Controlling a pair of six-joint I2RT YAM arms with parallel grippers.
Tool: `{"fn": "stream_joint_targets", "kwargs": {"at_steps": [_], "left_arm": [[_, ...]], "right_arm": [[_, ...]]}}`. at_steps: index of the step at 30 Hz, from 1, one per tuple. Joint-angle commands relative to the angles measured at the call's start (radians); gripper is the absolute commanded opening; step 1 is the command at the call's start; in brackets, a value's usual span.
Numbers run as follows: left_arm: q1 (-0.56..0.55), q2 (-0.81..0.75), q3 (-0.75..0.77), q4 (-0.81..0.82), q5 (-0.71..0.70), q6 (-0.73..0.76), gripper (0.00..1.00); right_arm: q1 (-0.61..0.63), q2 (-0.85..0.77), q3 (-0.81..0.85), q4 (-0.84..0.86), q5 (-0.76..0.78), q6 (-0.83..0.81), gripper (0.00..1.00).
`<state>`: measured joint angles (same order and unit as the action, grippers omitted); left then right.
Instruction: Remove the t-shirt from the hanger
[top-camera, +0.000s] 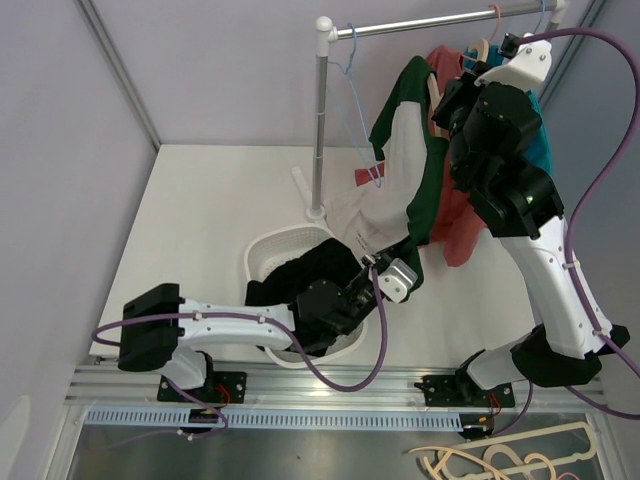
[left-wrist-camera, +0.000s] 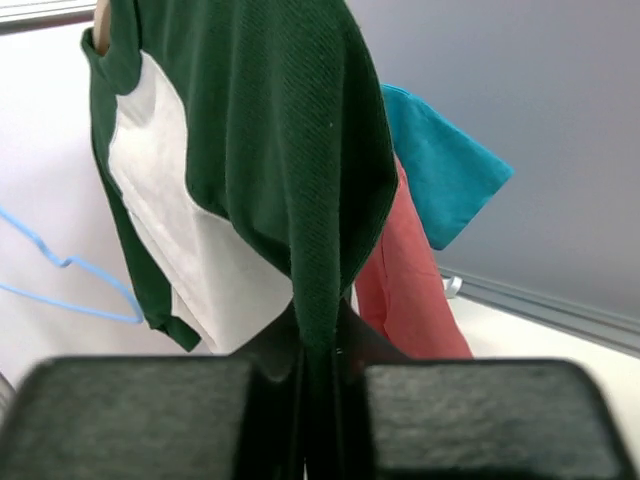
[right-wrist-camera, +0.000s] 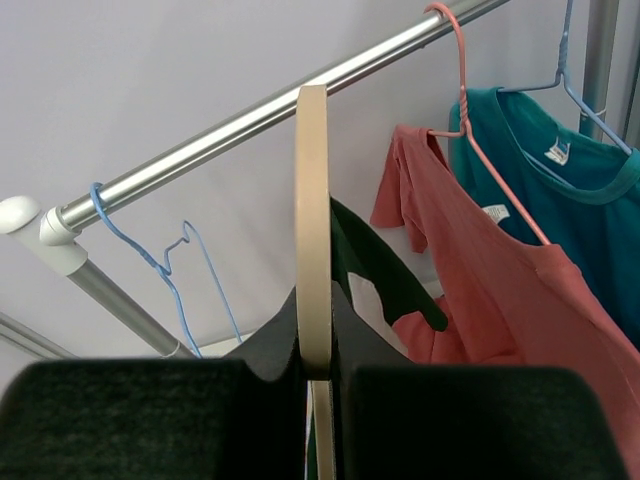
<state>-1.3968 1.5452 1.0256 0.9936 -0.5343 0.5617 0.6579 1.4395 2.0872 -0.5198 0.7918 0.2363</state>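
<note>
T-shirt (top-camera: 398, 160), green w/ white panel, hangs on the cream hanger (right-wrist-camera: 313, 250) under the rail (right-wrist-camera: 200, 152). Pull the sleeve down and away from the rail, steadily, so the collar slips off one hanger shoulder; don't jerk. L gripper (left-wrist-camera: 320, 400), arm reaching low across the table, has its jaws pinched on the sleeve. R gripper (right-wrist-camera: 318, 400), arm raised to the rail, is clamped on the hanger.

Three t-shirts (left-wrist-camera: 280, 120) (left-wrist-camera: 410, 290) (left-wrist-camera: 440, 170) — green, coral, teal — three hangers (right-wrist-camera: 170, 270) (right-wrist-camera: 313, 220) (right-wrist-camera: 480, 130) (right-wrist-camera: 575, 90) on one rail (right-wrist-camera: 230, 130), one basket (top-camera: 262, 250), two arms (top-camera: 230, 322) (top-camera: 555, 290).
</note>
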Motion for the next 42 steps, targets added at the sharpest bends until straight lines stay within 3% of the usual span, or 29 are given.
{"fn": "stream_joint_targets", "kwargs": {"at_steps": [1,2,10,18,23,29,38,41,42], "left_arm": [[0.009,0.01,0.063,-0.071,0.045,-0.042,0.05],[0.01,0.01,0.067,-0.084,0.046,-0.049,0.01],[-0.019,-0.074,0.013,-0.125,0.076,-0.071,0.01],[-0.205,-0.132,-0.016,-0.029,-0.055,0.11,0.01],[-0.287,-0.151,-0.064,-0.016,-0.062,0.043,0.01],[-0.369,-0.105,-0.055,0.005,-0.092,0.072,0.01],[-0.406,-0.08,-0.082,-0.009,-0.124,-0.029,0.01],[-0.341,-0.043,-0.078,0.034,-0.177,-0.063,0.01],[-0.311,-0.048,-0.073,-0.034,-0.152,-0.098,0.01]], "right_arm": [[0.009,-0.041,0.011,0.075,0.003,0.021,0.0],[0.009,-0.042,0.011,0.078,0.001,0.021,0.0],[0.009,-0.016,0.019,0.153,0.047,-0.063,0.0],[-0.035,0.076,0.04,0.284,0.073,-0.144,0.0],[-0.098,0.124,0.083,0.277,0.04,-0.134,0.0],[-0.148,0.168,0.122,0.259,0.0,-0.108,0.0],[-0.205,0.234,0.224,0.184,-0.058,-0.066,0.0],[-0.198,0.213,0.249,0.106,-0.104,-0.025,0.0],[-0.195,0.199,0.249,0.086,-0.118,-0.008,0.0]]}}
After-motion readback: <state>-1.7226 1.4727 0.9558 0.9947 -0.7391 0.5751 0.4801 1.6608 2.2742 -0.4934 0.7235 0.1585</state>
